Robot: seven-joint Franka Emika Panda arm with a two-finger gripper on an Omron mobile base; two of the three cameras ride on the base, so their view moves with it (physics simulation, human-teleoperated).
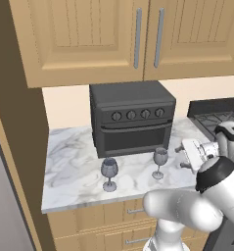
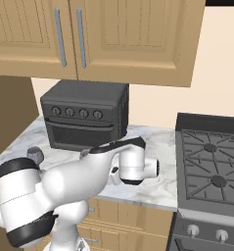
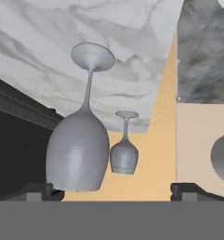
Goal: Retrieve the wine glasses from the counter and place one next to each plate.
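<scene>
Gleaming marble counter (image 1: 74, 166) under wooden cabinets (image 1: 89, 34)

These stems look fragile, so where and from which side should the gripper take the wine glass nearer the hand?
Probably the rounded bowl of the nearer wine glass, approached level from the stove side. It stands upright on the counter, still ahead of the open gripper tips; the bowl is its widest part.
</scene>
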